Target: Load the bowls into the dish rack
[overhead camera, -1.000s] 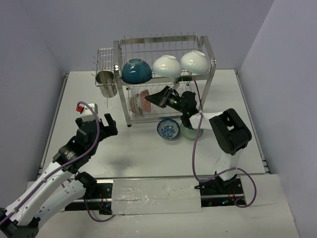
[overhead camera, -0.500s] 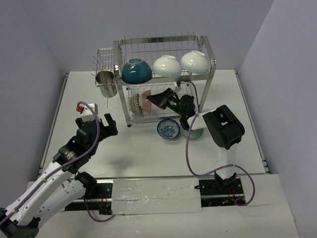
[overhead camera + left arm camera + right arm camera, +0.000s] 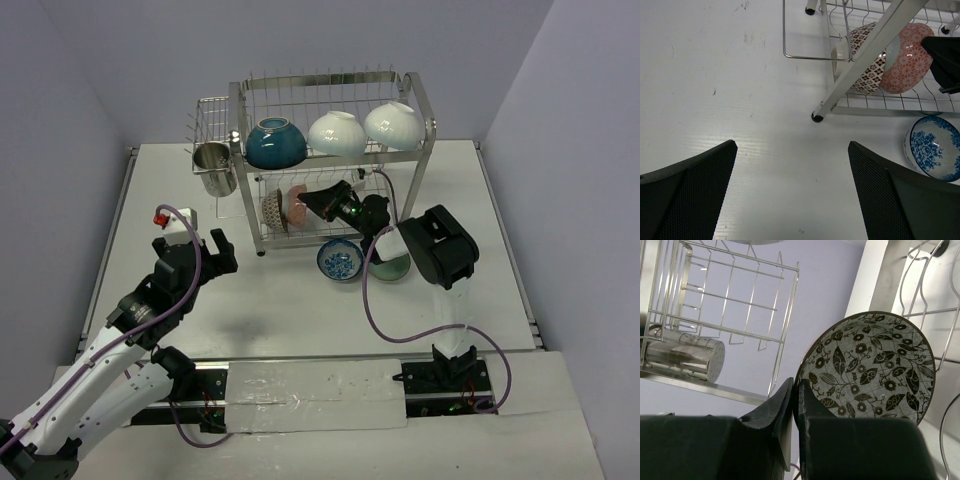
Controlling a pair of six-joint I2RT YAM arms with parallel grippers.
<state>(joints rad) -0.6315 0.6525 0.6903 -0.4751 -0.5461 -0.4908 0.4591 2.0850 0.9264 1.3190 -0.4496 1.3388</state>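
Note:
The dish rack holds a teal bowl and two white bowls on its top tier. On the lower tier a brown-patterned bowl stands on edge. My right gripper reaches into the lower tier and is shut on the rim of a red floral bowl. Its leaf-patterned inside fills the right wrist view, with the gripper pinching the rim. A blue-white bowl and a pale green bowl sit on the table in front. My left gripper is open and empty over the table.
A steel cup sits in the rack's side basket, also seen in the right wrist view. The rack's front leg stands ahead of my left gripper. The right arm's cable loops over the table near the pale green bowl.
My right arm has moved down in the lower tier with the red floral bowl, which now stands close beside the brown-patterned bowl. The left arm has not moved.

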